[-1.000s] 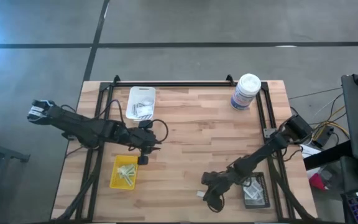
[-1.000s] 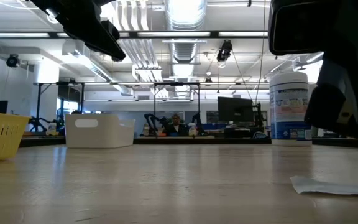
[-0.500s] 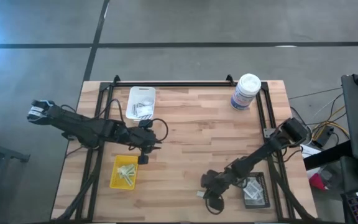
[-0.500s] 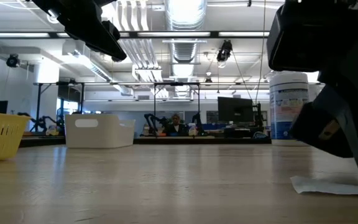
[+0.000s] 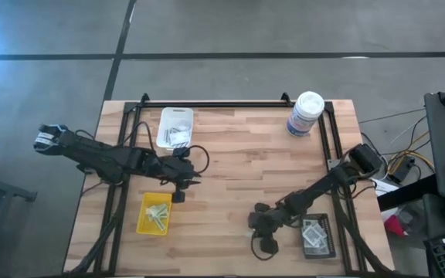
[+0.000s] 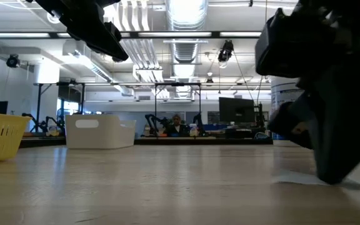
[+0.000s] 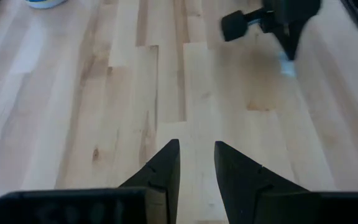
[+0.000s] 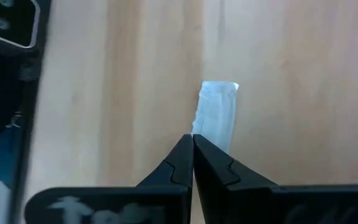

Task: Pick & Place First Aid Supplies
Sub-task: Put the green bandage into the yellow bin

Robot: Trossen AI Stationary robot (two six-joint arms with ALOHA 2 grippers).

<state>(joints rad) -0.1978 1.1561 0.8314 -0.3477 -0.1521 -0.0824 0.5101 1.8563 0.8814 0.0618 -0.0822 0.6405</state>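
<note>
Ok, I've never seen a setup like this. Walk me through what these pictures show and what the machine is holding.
This is a robot with two dark arms working at a wooden table. One picture looks straight down from above, one looks level across the tabletop, and two come from cameras on the arms' wrists.

On the table stand a white tray, a yellow tray, a black tray and a tall white canister. The trays hold small first aid packets.

The right end effector is down at the near side of the table, shut on the edge of a small pale packet lying on the wood. The left end effector hangs above the table between the white and yellow trays, open and empty.
</note>
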